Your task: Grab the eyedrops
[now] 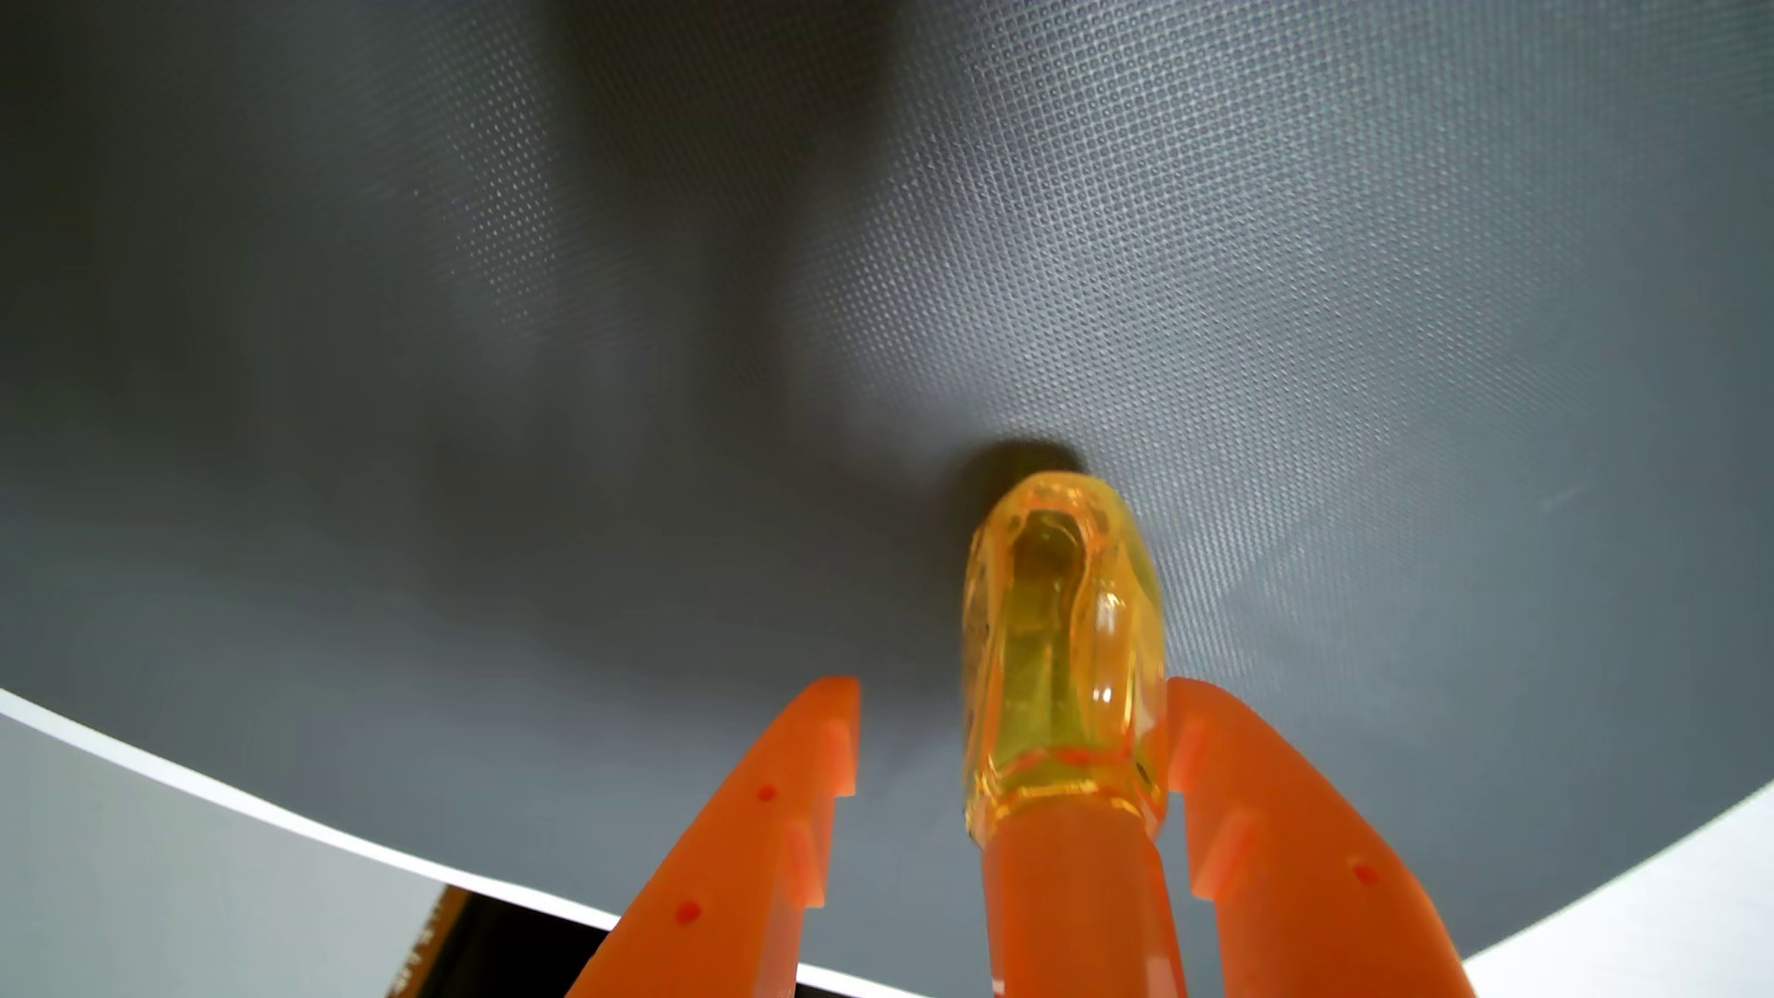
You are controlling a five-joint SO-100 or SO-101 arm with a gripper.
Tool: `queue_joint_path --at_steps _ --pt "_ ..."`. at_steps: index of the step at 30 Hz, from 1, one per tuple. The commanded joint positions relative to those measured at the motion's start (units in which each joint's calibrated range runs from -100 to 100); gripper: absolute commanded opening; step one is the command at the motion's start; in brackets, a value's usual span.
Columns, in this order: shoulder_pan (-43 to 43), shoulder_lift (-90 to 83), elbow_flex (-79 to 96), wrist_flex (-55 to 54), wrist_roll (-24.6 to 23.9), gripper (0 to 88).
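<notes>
Eyedrops: a small bottle of clear amber-yellow plastic (1061, 643) sat in the lower right-centre of the wrist view, between the two orange fingers.
Cap: an opaque orange cap (1080, 902) was at the bottle's lower end, running off the bottom edge of the frame.
Long axis: it ran nearly straight up the frame, leaning slightly; the rounded base pointed toward the top of the picture and the capped end toward the camera.
Contents: a yellowish liquid and bright glints showed through the wall.
Shadow: a small dark patch lay on the mat just beyond the rounded base.
Gripper (1013, 705): the jaws were spread, one on each side of the bottle.
Right-hand finger (1277, 844): its inner edge looked to be against the bottle's side, though whether it truly touched could not be told.
Left-hand finger (758, 835): it stood apart from the bottle, with mat showing in the gap.
Mat (864, 288): dark grey with a fine dotted weave, it filled most of the frame; a broad soft shadow crossed its upper left.
Bench (173, 864): pale surface showed past the mat's curved edge at lower left and lower right.
Bottom edge: a dark area with a brown strip (432, 945) was left of the fingers; what it was could not be told.
</notes>
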Motion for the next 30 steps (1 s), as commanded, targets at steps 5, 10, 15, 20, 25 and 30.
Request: queue_joint_path --at_steps 5,10,15,20,25,30 --pt "-0.68 0.13 -1.79 -0.12 -0.41 18.4" --pt "-0.68 0.21 -1.79 -0.2 -0.46 17.8" --pt "-0.68 0.3 -1.7 -0.2 -1.14 11.1" --pt "-0.76 0.3 -1.7 -0.2 -1.19 9.8" --pt "-0.84 0.3 -1.7 -1.15 -2.29 0.9" --pt "-1.34 0.21 -1.7 -1.33 -3.03 1.0"
